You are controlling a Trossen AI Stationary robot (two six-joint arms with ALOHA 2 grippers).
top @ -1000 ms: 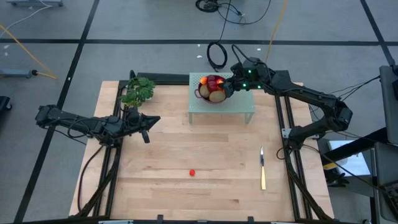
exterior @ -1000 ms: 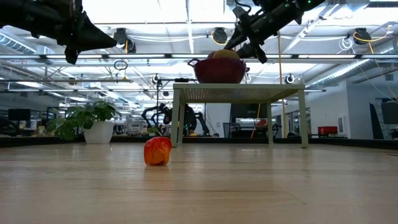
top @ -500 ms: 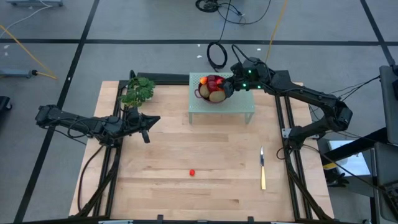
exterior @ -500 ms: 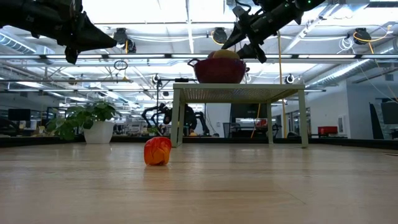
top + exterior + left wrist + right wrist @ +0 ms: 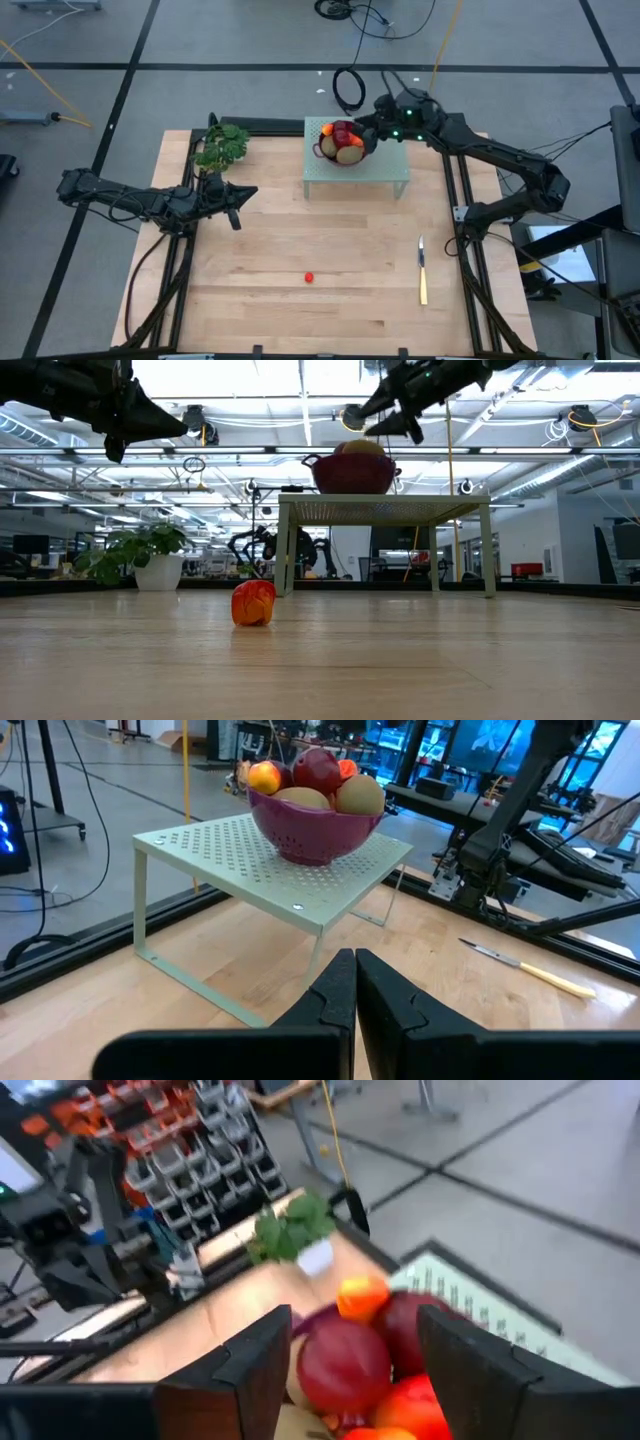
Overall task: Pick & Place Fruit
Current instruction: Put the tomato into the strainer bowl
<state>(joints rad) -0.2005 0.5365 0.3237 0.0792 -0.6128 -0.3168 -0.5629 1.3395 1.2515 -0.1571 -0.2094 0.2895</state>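
One piece on table: a small orange-red fruit (image 5: 310,277) lies alone, well in front of the stand (image 5: 385,172).
Bowl (image 5: 340,155): on the stand, holding the other fruit (image 5: 318,782).
Right tool (image 5: 367,128): just above the bowl's rim, fingers apart, apparently empty.
Left tool (image 5: 236,203): left of the stand, fingers pressed together, empty.
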